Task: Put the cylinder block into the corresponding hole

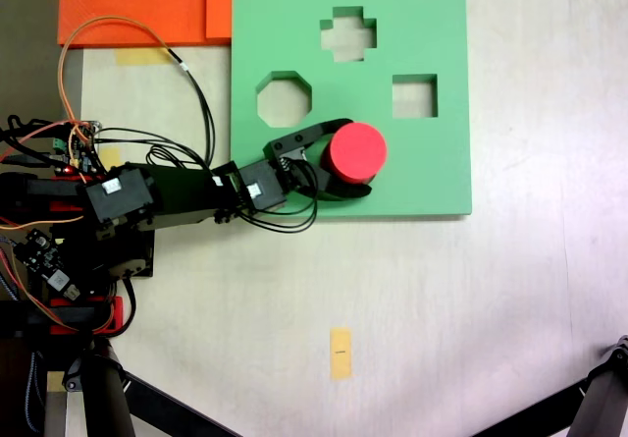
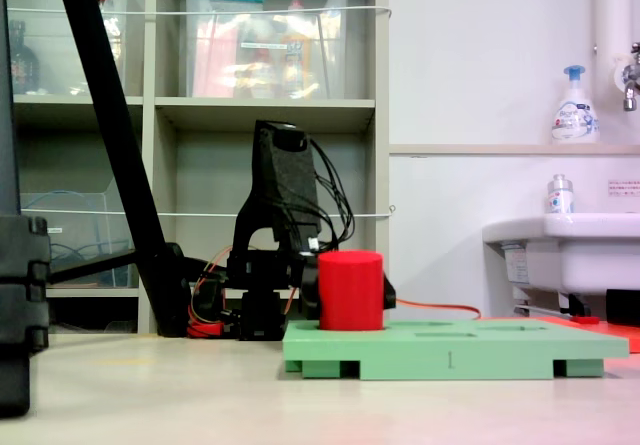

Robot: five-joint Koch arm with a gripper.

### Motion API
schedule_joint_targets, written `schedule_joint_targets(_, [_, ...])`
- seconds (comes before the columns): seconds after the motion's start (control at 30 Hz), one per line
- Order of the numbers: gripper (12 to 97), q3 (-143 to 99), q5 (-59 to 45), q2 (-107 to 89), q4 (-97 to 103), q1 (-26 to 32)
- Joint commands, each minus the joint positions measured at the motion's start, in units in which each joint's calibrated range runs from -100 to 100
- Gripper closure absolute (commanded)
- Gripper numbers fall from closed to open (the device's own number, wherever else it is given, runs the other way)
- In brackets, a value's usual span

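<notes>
The claw is pinching the cylinder, standing upright, axis vertical, on the green board.

Top-down fixed view: foam board upper centre, arm base at left edge, arm reaching right onto the board. Cylinder block stands on the board's lower middle, between the gripper jaws, one above it and one below. Octagonal cut-out upper left of block, cross cut-out above it, square cut-out upper right. Side fixed view: block upright on the board's left end, arm behind it, sink at right.
</notes>
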Motion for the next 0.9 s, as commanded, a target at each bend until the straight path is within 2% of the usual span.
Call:
schedule_joint_targets(0.0, [67.3,2.6,-0.3,0.1,4.1,-0.6])
schedule_joint_targets(0.5, [67.2,7.7,-0.5,1.8,4.3,-0.5])
schedule_joint_targets(0.87, [61.5,4.6,-0.4,-0.6,-4.1,-0.1])
